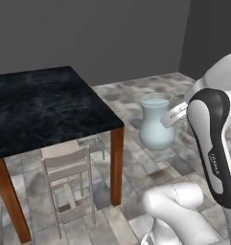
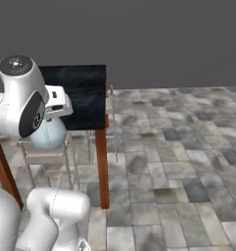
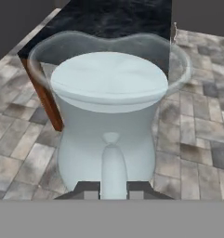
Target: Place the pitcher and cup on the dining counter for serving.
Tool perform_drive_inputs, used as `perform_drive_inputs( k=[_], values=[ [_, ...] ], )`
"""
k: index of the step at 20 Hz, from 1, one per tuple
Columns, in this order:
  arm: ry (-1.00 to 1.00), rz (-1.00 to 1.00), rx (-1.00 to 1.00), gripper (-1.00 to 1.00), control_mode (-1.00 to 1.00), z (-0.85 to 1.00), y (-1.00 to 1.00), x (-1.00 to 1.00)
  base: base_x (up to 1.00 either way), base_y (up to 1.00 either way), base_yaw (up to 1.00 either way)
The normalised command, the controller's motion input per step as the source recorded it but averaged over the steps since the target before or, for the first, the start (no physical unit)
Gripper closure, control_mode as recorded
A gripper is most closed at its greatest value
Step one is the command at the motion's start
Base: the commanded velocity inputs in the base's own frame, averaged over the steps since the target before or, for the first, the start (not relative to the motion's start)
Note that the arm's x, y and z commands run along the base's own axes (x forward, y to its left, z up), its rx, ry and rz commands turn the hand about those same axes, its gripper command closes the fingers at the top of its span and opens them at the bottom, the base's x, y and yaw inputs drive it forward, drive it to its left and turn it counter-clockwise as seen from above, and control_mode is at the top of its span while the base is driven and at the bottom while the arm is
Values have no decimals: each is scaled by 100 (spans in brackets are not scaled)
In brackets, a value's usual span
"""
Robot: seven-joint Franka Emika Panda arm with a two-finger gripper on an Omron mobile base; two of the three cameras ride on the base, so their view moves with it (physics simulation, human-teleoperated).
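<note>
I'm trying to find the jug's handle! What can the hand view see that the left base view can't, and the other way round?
The hand view shows the pitcher's loop handle pinched between the gripper fingertips, and looks down into its wide rim.

The left base view shows the whole pitcher held up over the tiled floor, and a chair tucked under the dining counter.

Both show the pitcher, counter and tiled floor.
</note>
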Motion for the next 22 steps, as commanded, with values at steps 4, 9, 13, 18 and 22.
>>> perform_drive_inputs(
  k=[4, 9, 13, 18, 22],
  values=[
    [0, 0, 0, 100, 100, 0, 0, 0, 100, 0, 1],
    [0, 0, 0, 100, 100, 0, 0, 0, 100, 0, 2],
    [0, 0, 0, 100, 100, 0, 0, 0, 100, 1, 4],
    [-7, 11, 0, 100, -100, 0, 11, 58, 40, 4, 3],
    [-7, 29, 0, 100, -100, -8, 37, 91, 0, 0, 0]
  ],
)
